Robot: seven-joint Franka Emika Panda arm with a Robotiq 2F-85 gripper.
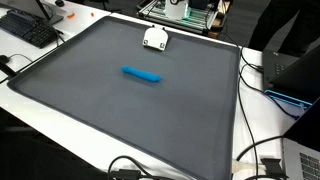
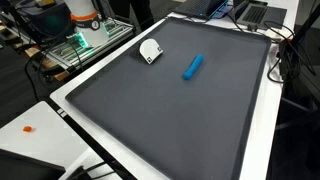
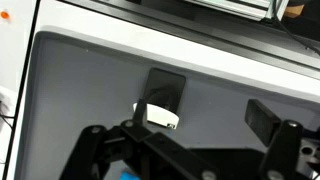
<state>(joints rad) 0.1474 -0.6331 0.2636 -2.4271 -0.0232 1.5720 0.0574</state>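
Observation:
My gripper (image 3: 213,103) shows only in the wrist view. Its two black fingers stand wide apart with nothing between them, above the grey mat (image 3: 100,90). A small white object (image 3: 158,117) lies on the mat just behind the left finger, partly hidden by it. It also shows near the mat's far edge in both exterior views (image 1: 154,39) (image 2: 149,50). A blue cylindrical object (image 1: 141,73) (image 2: 193,67) lies on the mat, apart from the white one. A sliver of blue (image 3: 126,173) peeks out under the gripper body.
The mat sits on a white table (image 1: 60,120) (image 2: 70,110). A keyboard (image 1: 28,28) and cables (image 1: 262,160) lie around the edges. A laptop (image 2: 252,12) and the robot base with electronics (image 2: 85,30) stand beside the mat.

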